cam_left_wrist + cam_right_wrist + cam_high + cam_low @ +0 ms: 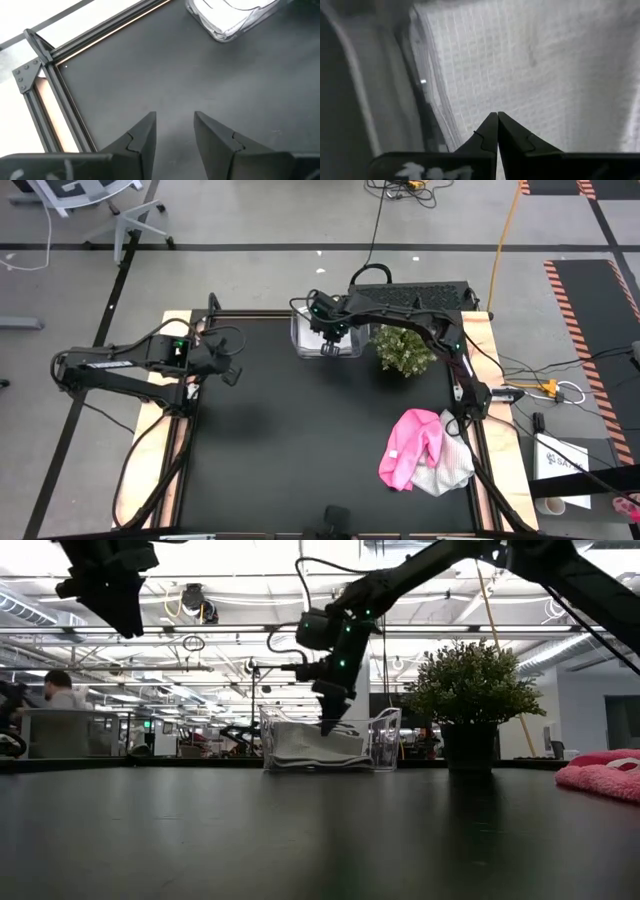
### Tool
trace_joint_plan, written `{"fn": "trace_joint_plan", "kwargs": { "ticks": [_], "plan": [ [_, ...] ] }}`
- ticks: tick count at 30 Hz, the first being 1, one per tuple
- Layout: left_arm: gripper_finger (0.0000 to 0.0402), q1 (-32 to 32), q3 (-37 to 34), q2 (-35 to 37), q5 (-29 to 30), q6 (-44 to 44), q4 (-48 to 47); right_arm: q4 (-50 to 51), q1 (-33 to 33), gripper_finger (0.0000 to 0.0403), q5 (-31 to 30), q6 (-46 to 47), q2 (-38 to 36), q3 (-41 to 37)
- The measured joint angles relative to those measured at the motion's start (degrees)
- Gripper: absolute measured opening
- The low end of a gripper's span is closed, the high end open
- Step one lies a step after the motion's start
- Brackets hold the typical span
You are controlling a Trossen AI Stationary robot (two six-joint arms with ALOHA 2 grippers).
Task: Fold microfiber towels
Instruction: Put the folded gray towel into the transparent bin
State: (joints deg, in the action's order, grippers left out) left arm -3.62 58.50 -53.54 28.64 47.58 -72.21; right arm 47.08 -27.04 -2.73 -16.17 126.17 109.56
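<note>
A white, waffle-textured towel (545, 65) lies folded inside the clear plastic bin (303, 340) at the table's far middle; it also shows in the low view (300, 748). My right gripper (497, 117) is shut and reaches down into the bin (385, 735), with its tips just over that towel. A pink towel (408, 445) lies crumpled at the near right, partly on top of another white towel (448, 470). My left gripper (175, 125) is open and empty, held above the table's left side (235, 370). My right gripper's shut fingertips (328, 723) point down at the top face of the white towel in the bin. Nothing shows between the fingers. I cannot tell whether the tips touch the cloth.
A potted green plant (403, 348) stands just right of the bin. The black mat (280, 440) lies bare across the middle and near left. A metal frame (60, 95) runs along the table's edges.
</note>
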Motion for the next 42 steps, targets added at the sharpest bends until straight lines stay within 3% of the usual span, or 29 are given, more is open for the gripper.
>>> {"fn": "trace_joint_plan", "kwargs": {
  "ticks": [13,23,34,42],
  "plan": [
    [0.0131,-0.02,0.01,-0.02,2.01,-2.75,2.23,-0.54,-3.55,0.0,0.1,-1.04,0.41,-6.52],
    [0.0132,-0.02,0.0,-0.02,2.64,-2.83,2.21,0.68,-3.34,0.0,3.86,1.16,-0.16,-11.06],
    [0.0132,-0.04,0.0,-0.02,2.99,-2.81,2.21,-3.82,-1.39,0.0,2.3,-2.42,-10.63,-11.26],
    [0.0132,-0.04,0.0,-0.02,2.99,-2.5,2.21,-4.4,-3.46,0.0022,1.02,-4.87,-11.91,-11.34]
  ]
}}
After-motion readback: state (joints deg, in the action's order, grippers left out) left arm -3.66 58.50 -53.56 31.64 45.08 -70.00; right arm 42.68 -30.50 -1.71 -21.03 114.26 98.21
